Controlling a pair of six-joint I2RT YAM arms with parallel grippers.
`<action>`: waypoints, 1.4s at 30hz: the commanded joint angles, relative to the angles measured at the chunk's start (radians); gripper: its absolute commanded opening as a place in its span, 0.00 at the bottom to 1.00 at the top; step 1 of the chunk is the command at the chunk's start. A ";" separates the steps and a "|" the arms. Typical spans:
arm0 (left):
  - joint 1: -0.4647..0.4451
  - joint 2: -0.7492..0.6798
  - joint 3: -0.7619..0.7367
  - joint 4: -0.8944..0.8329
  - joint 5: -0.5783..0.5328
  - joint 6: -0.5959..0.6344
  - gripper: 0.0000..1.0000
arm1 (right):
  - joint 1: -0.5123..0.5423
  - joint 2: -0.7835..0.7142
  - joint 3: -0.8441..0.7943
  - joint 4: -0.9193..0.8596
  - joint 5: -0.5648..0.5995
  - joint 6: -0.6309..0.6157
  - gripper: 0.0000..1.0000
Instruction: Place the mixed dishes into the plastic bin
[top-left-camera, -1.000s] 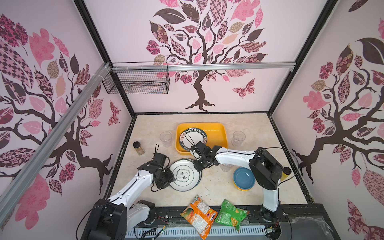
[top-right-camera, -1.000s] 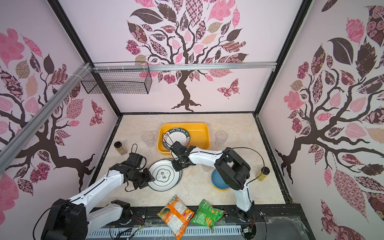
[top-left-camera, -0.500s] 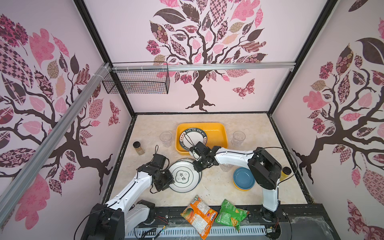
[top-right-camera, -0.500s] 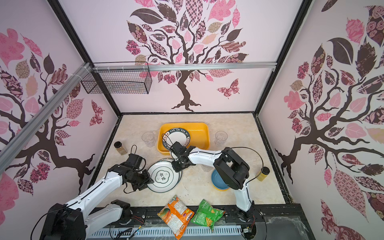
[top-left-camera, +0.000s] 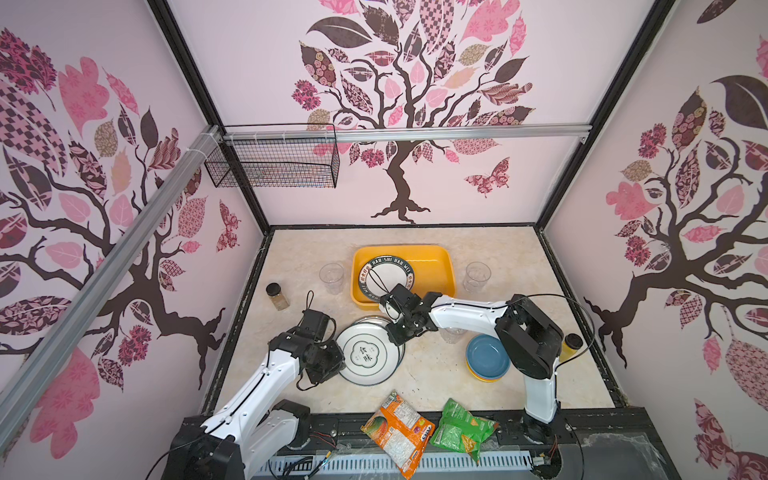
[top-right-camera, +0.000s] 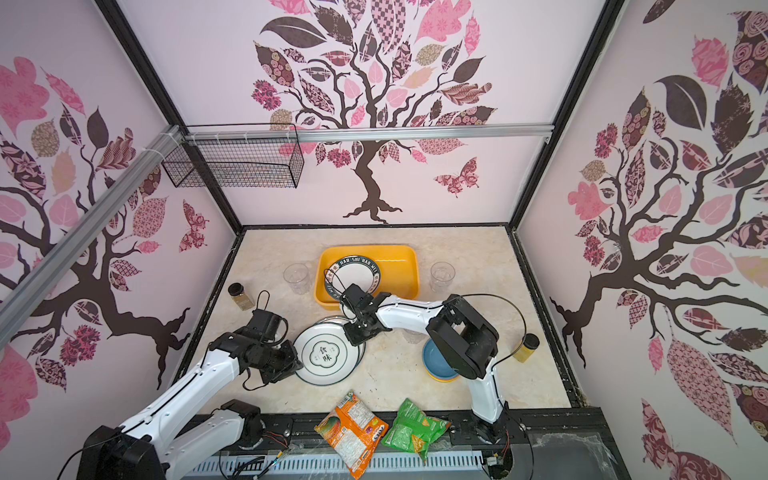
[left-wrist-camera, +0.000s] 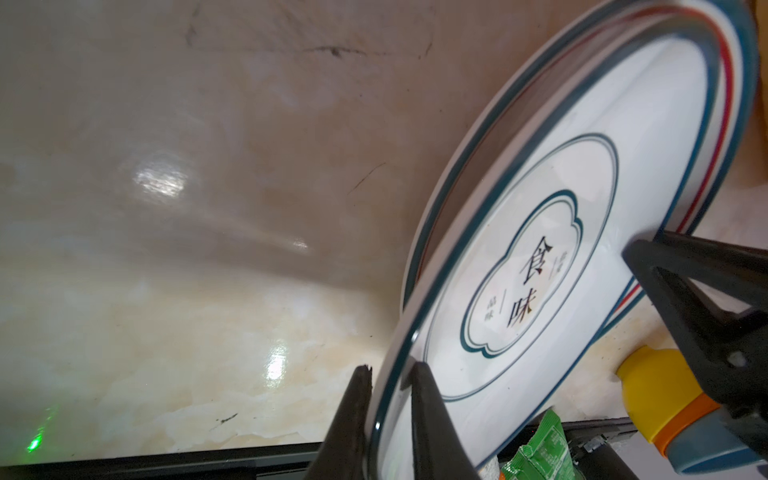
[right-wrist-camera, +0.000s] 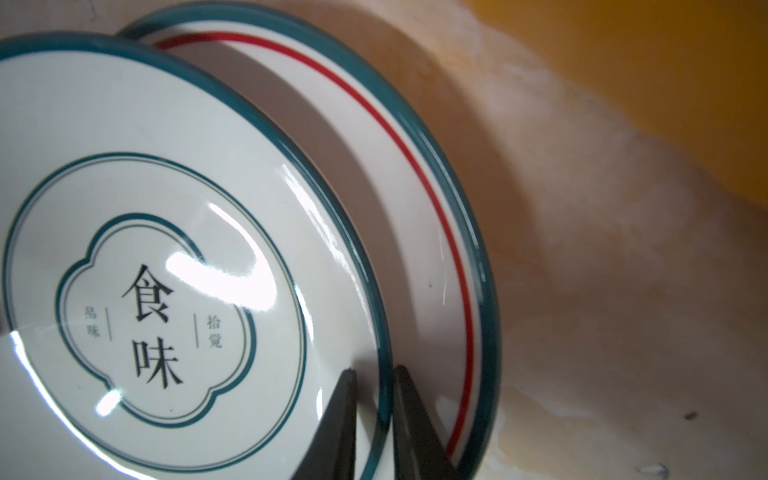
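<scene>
white plate (top-left-camera: 368, 353) near the bin (top-left-camera: 436, 270): left gripper (left-wrist-camera: 388, 374) has just clamped its rim, right gripper (right-wrist-camera: 374, 376) likewise clamped; lift looks next.

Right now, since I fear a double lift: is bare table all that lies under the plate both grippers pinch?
No: the right wrist view shows a red-striped plate lying beneath the top plate.
</scene>
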 joint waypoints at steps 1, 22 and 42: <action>-0.006 -0.003 0.034 0.034 -0.012 0.001 0.10 | 0.034 0.031 0.023 0.002 -0.090 -0.019 0.19; 0.061 -0.160 0.093 0.064 0.002 -0.039 0.00 | 0.014 -0.148 -0.012 0.066 0.011 0.046 0.27; 0.096 -0.302 0.099 0.271 0.185 -0.100 0.00 | -0.166 -0.465 -0.220 0.235 -0.129 0.230 0.49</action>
